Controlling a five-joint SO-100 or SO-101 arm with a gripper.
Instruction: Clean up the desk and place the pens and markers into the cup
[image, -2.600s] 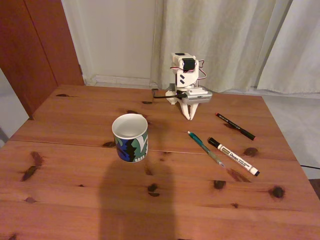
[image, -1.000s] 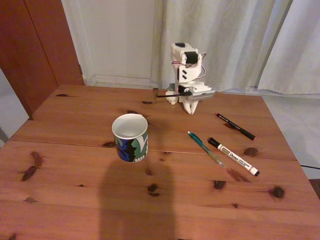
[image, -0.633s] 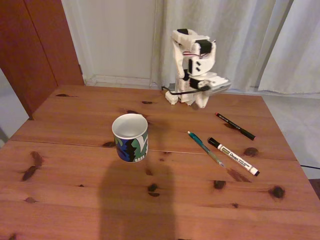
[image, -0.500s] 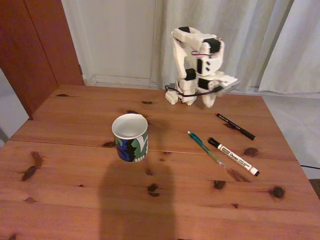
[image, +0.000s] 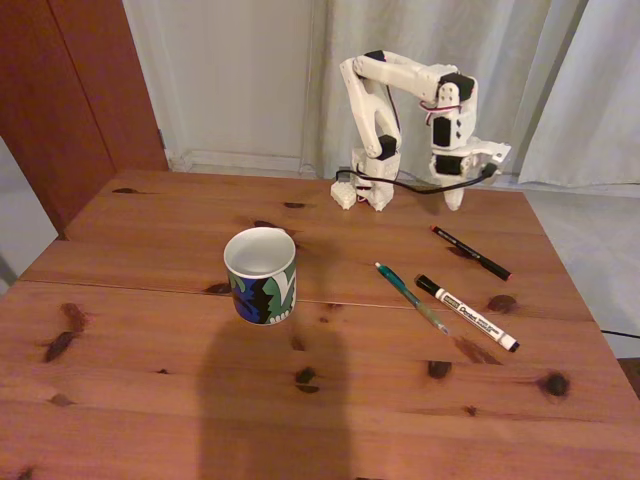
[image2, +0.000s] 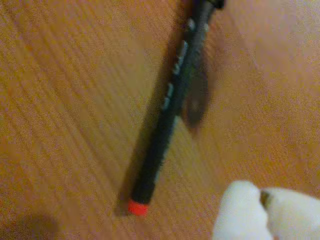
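Gripper (image: 455, 203) hangs above desk (image: 150, 330); jaws shut, empty. Black pen (image: 470, 252) lies at its 5 o'clock, long axis 10-to-4, fixed view.

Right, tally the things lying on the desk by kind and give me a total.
Pens: 2, a black pen with a red tip and a teal pen.
Markers: 1, a white marker with a black cap.
Cups: 1, a patterned cup.
Total: 4.
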